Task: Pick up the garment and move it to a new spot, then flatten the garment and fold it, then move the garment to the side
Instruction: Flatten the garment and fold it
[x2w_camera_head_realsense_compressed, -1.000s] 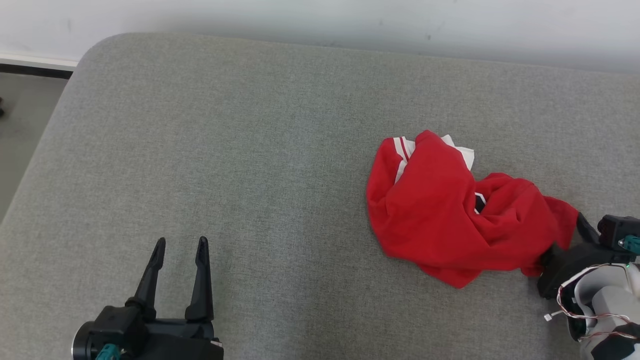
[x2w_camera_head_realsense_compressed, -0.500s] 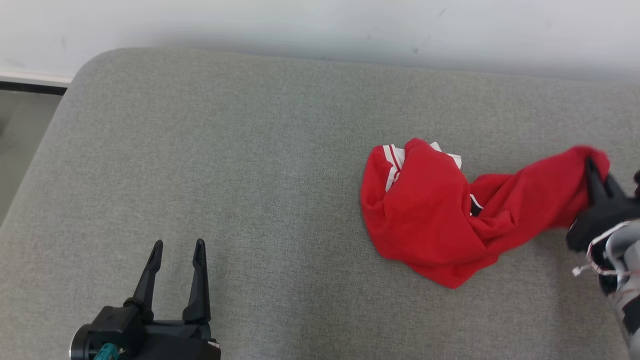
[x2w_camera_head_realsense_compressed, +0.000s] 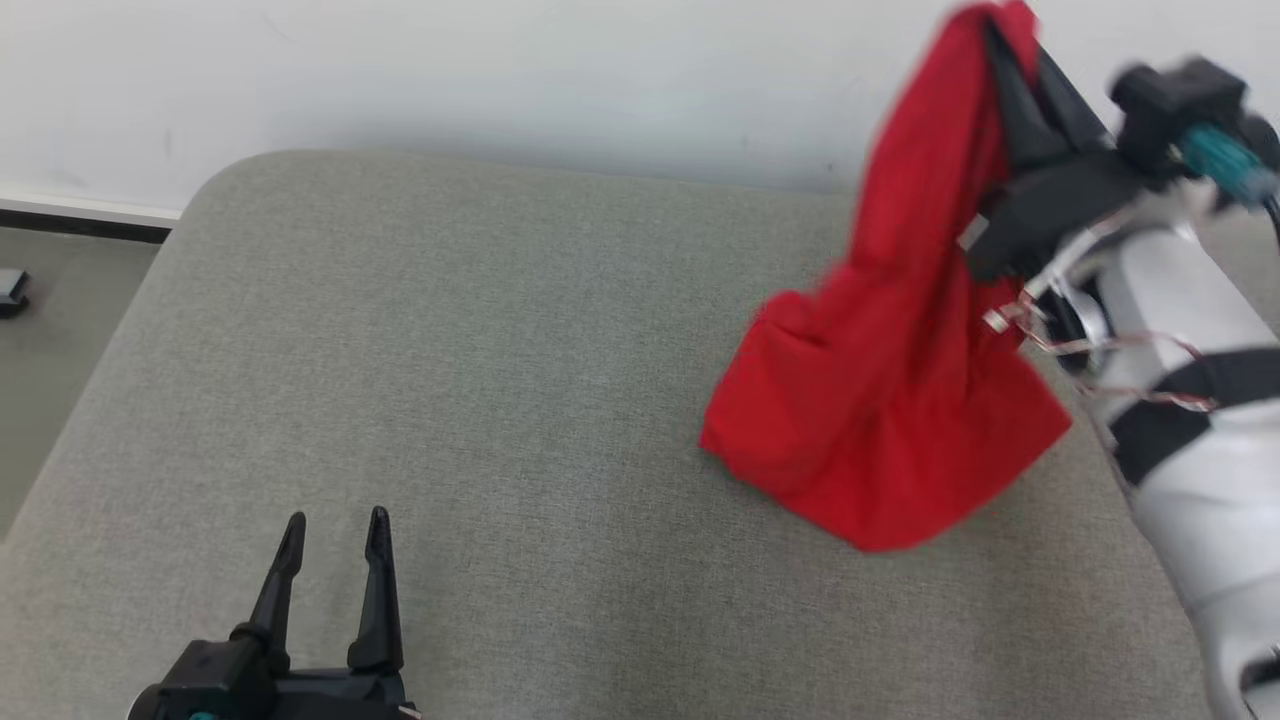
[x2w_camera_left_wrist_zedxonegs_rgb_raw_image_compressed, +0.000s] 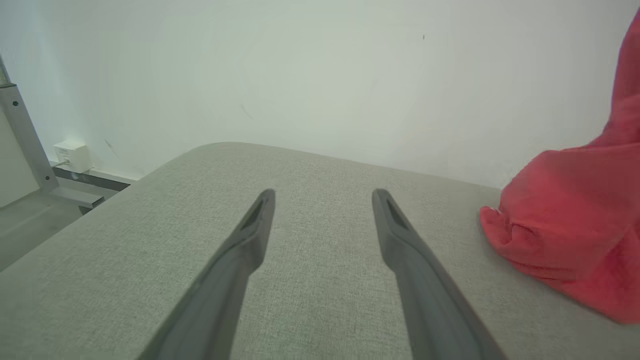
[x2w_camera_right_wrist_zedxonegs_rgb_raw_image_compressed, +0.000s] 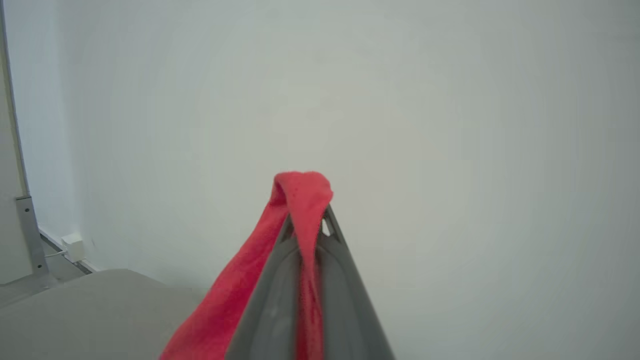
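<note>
Up at the far right, the white-and-black right forearm (x2w_camera_head_realsense_compressed: 1190, 400) slanted upward, carrying the right end effector (x2w_camera_head_realsense_compressed: 1005, 45) high in front of the pale wall (x2w_camera_head_realsense_compressed: 500, 70). Its 2 dark fingers were pinched together on a bunched fold of the red fabric garment (x2w_camera_head_realsense_compressed: 880, 400), and in the right wrist view that fold (x2w_camera_right_wrist_zedxonegs_rgb_raw_image_compressed: 300, 192) poked out just past the fingertips of the right end effector (x2w_camera_right_wrist_zedxonegs_rgb_raw_image_compressed: 305, 217). From the grip the cloth hung down in a long drape, its lower bulk (x2w_camera_left_wrist_zedxonegs_rgb_raw_image_compressed: 565, 220) appearing to rest on the right part of the grey fabric-covered padded surface (x2w_camera_head_realsense_compressed: 500, 400).

The left end effector (x2w_camera_head_realsense_compressed: 337, 520) sat low at the near left, fingers pointing toward the wall and spread wide (x2w_camera_left_wrist_zedxonegs_rgb_raw_image_compressed: 324, 195) with nothing between them, well apart from the garment.

Bare grey fabric lay between the 2 arms. Beyond the surface's rounded left corner, a small dark object (x2w_camera_head_realsense_compressed: 10, 288) lay on the floor, and a white wall box (x2w_camera_left_wrist_zedxonegs_rgb_raw_image_compressed: 72, 155) sat beside a grey metal post (x2w_camera_left_wrist_zedxonegs_rgb_raw_image_compressed: 25, 140).
</note>
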